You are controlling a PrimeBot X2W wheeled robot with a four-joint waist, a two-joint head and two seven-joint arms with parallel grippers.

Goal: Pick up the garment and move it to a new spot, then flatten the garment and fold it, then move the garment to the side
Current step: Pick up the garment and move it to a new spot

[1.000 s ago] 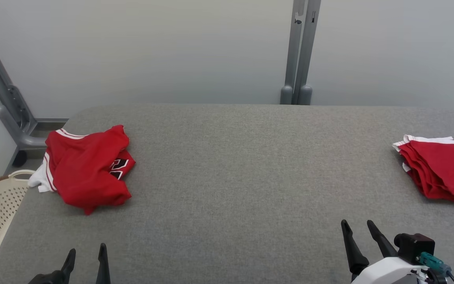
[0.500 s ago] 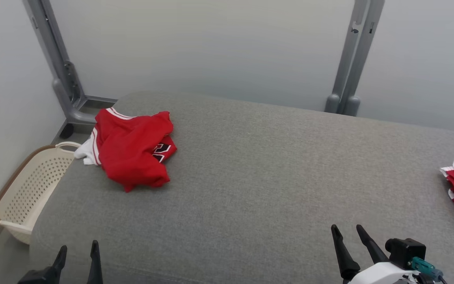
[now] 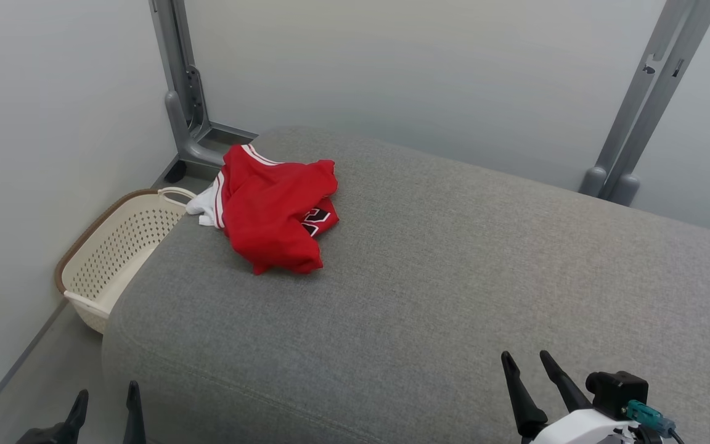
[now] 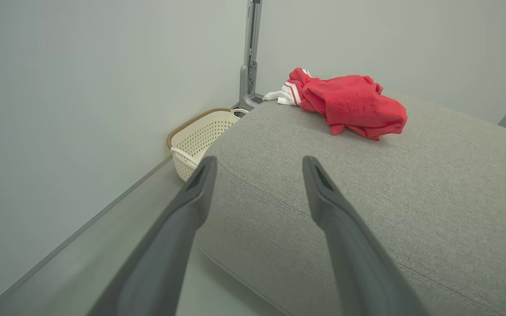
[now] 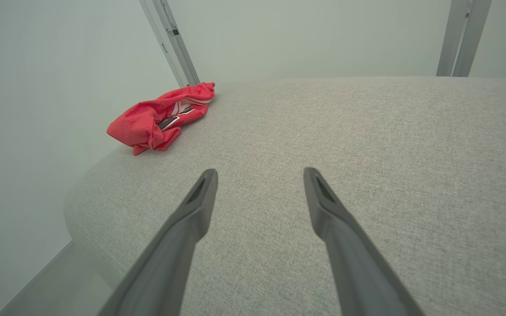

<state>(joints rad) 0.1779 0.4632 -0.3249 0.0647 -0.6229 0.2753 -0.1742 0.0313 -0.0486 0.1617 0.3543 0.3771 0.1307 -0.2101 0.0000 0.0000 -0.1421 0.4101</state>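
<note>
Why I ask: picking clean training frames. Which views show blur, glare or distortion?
Head view: sharp, evenly lit, no glare, soft shadow under the red jersey. Left wrist view: left claw blurs toward the lens. Right wrist view: grey padded table looks paler; right claw similarly soft.

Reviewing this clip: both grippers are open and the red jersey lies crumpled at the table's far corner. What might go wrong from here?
1. The red jersey sits at the corner of the grey padded table, its white trim reaching the edge next to the cream basket; a clumsy nudge might drop it in.
2. It is bunched up, so the left gripper might pinch several layers at once, hampering flattening.
</note>
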